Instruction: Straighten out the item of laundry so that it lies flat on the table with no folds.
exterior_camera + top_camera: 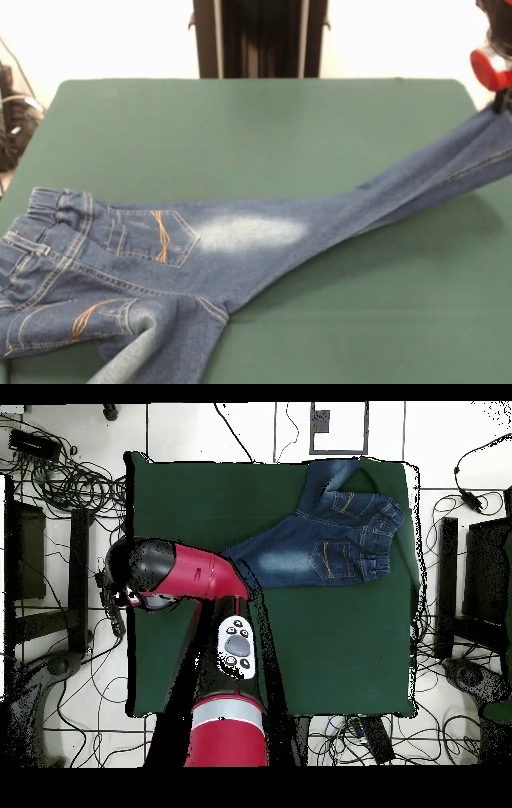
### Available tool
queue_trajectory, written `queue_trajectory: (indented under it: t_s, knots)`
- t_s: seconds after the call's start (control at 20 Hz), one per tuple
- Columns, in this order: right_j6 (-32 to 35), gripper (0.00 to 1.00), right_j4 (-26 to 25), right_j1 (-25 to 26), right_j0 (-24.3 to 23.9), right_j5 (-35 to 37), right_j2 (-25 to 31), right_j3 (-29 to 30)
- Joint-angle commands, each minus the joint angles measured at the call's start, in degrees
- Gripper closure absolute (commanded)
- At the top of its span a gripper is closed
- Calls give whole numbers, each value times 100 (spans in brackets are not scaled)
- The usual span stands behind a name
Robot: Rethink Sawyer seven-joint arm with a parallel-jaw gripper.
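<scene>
The small blue denim jeans (184,248) lie at the near left of the dark green felt-covered table (264,128), one leg stretched and lifted rightward to the red-and-black gripper (500,84) at the right edge; its grip cannot be told.

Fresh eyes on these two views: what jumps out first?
The jeans dominate: waistband and pockets lie at the front view's left, while one leg is stretched taut toward the right edge, lifted off the green table. There the red end effector shows only in part, so its state cannot be told. Overhead, the red arm crosses the table's left side, and the other leg lies folded at the far edge.
</scene>
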Motion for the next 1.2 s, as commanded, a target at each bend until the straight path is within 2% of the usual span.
queue_trajectory:
  t_s: [0.05, 0.2, 0.25, 0.85, 1.0, 1.2]
  knots:
    - [839, 100, 5, 286, 99, 421, 867, 528]
    - [916, 100, -27, 264, 107, 476, 815, 550]
    - [932, 0, -38, 252, 102, 484, 800, 563]
    - [907, 0, -115, 350, -42, 498, 783, 226]
    - [469, 0, -181, 479, -333, 40, 912, 126]
    - [272, 0, -592, 261, -763, 1, 583, 151]
